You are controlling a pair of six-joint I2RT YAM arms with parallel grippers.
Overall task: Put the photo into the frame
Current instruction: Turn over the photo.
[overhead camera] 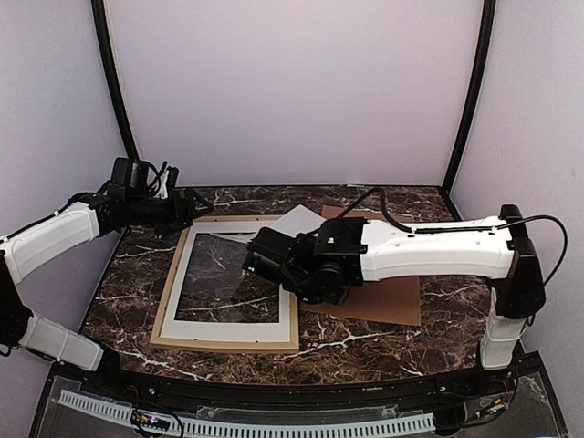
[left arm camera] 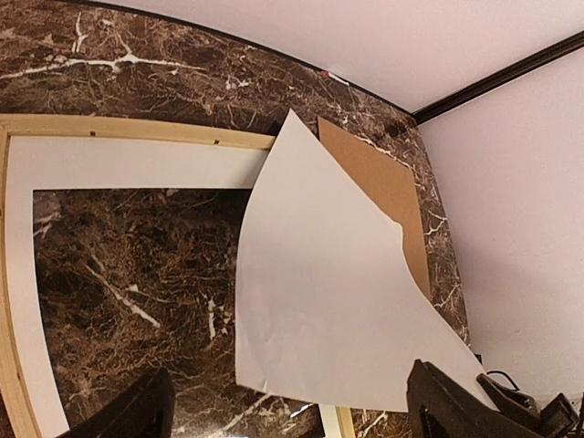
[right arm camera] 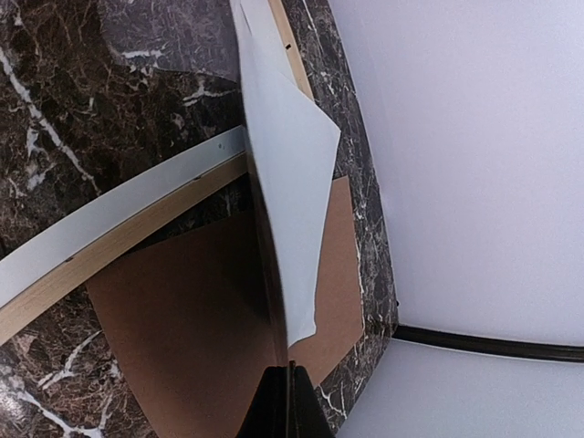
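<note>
Frame [overhead camera: 224, 345] lies flat on table [overhead camera: 383, 342], mat [left arm camera: 137, 164] inside. Right gripper [right arm camera: 287, 409] is pinched on photo [left arm camera: 319, 292], held tilted over frame's right side, white face showing, board [overhead camera: 388, 297] beyond. Farther back, left gripper [overhead camera: 199, 206] spread wide, empty, above frame's far edge
</note>
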